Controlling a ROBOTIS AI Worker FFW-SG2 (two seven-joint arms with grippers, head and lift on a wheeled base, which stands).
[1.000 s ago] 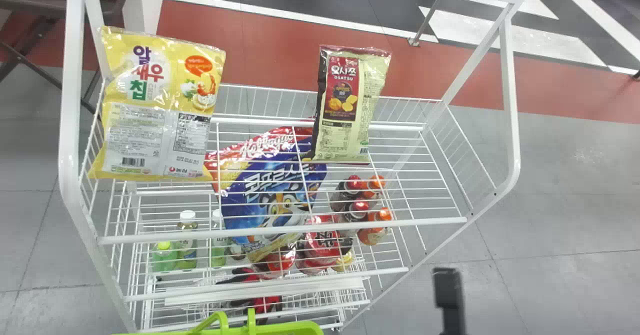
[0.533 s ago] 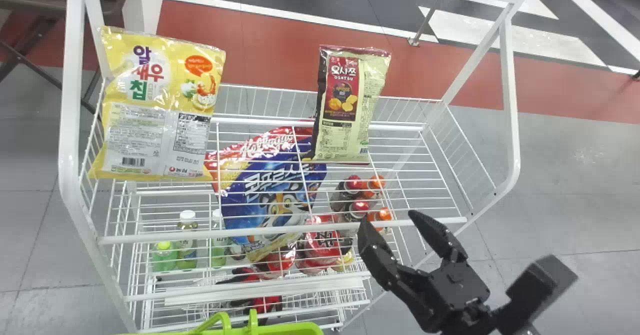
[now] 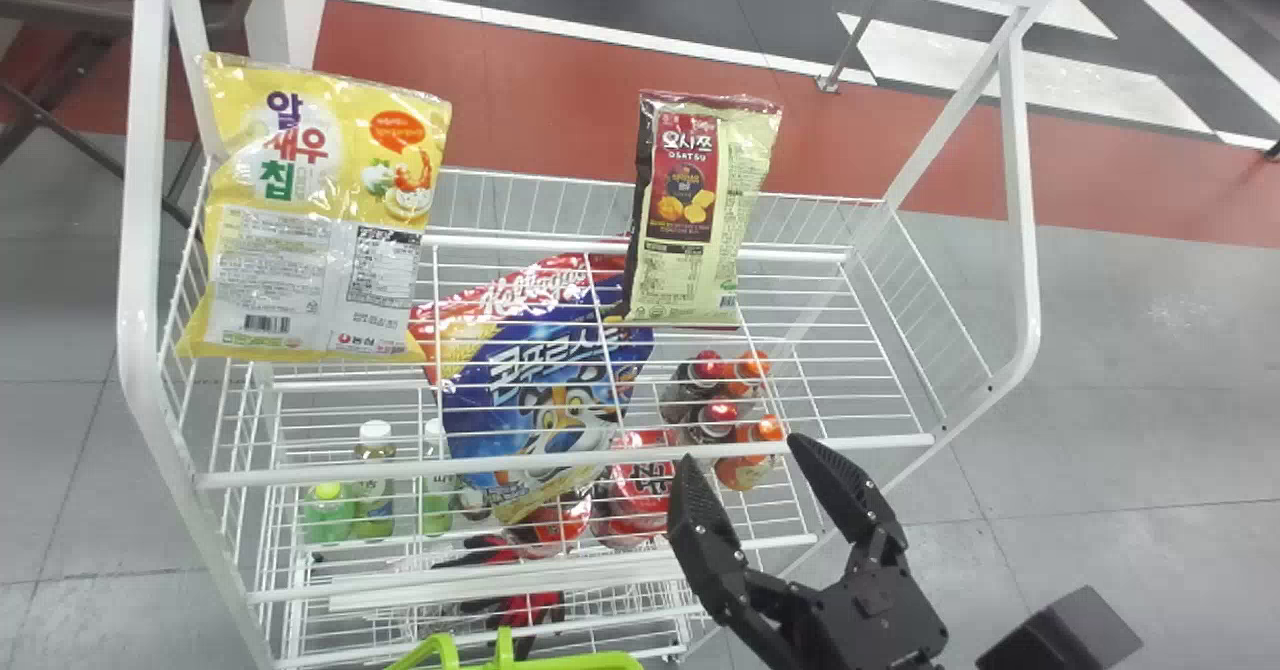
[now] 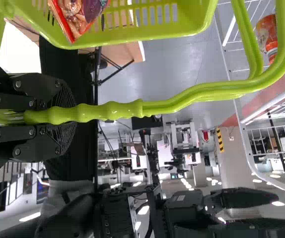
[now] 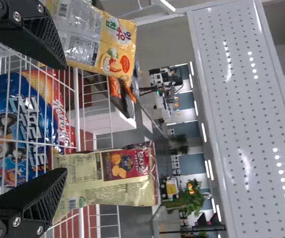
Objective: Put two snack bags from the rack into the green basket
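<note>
Dark table (image 3: 85, 12) far left; capped bottles (image 3: 375, 495) below.

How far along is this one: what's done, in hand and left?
Done: one red-edged snack bag appears to be in the green basket.
In hand: the left gripper grips the basket's handle; the right gripper is open and empty.
Left: apparently one more bag; yellow and cream ones are on the rack.
</note>
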